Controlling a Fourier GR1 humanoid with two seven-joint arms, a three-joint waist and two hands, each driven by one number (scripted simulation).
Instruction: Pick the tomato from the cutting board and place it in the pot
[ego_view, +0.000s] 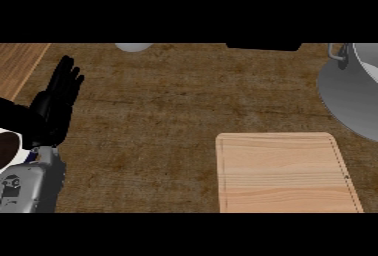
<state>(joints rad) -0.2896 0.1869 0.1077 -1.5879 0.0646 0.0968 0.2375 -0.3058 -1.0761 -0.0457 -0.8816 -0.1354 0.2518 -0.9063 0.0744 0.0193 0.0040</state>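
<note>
the left hand (55, 102) rests open at the left edge, holding nothing; the right hand is out of view. no tomato shows on the cutting board (284, 172); if the unseen hand carries it, release squarely over the pot (343, 100).

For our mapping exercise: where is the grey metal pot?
In the head view, the grey metal pot sits at the right edge, partly cut off, just beyond the pale wooden cutting board.

The head view looks steeply down onto the counter (162, 115).
</note>
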